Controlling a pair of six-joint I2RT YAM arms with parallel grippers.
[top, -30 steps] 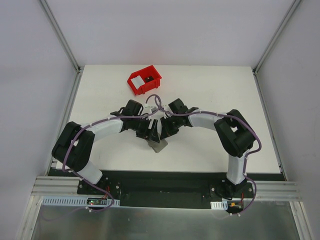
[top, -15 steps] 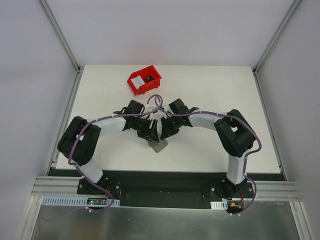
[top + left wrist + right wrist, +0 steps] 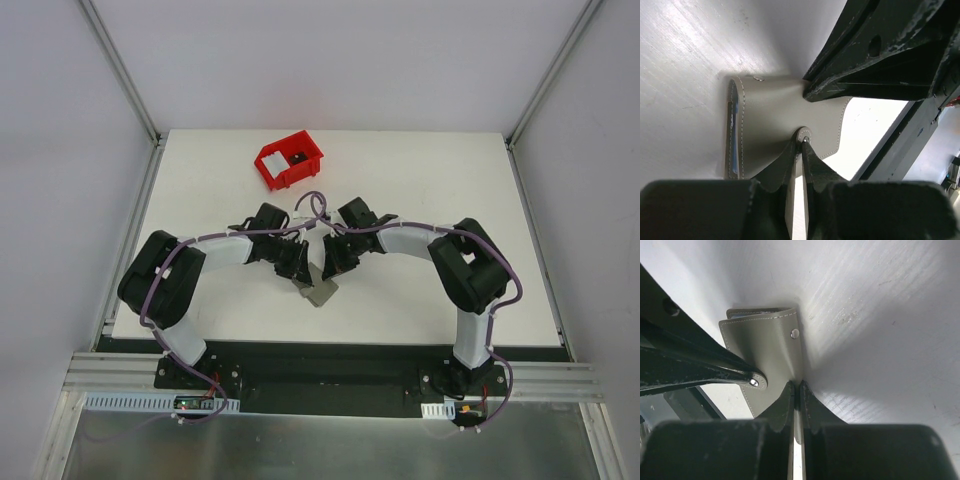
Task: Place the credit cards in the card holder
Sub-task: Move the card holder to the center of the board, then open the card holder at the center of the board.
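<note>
The grey card holder [image 3: 320, 293] lies at the table's middle, between both arms, its flap folded shut. My left gripper [image 3: 802, 140] is shut on the flap's snap tab, the holder [image 3: 767, 120] spreading beyond it. My right gripper [image 3: 797, 385] is shut on the opposite edge of the holder [image 3: 765, 342]. From above, the left gripper [image 3: 300, 268] and the right gripper [image 3: 326, 266] stand close together over it. A blue strip [image 3: 732, 125] shows inside the fold. The credit cards lie in the red bin: a white one [image 3: 277, 160] and a darker one [image 3: 298, 157].
The red bin [image 3: 268, 176] stands at the back, left of centre. Purple cables loop over both forearms near the wrists [image 3: 312, 205]. Metal frame rails [image 3: 135, 230] run along the table's left and right edges.
My left gripper has shut on the holder's snap tab, and the left arm has drawn in a little toward the holder. The right gripper has stayed shut in place.
</note>
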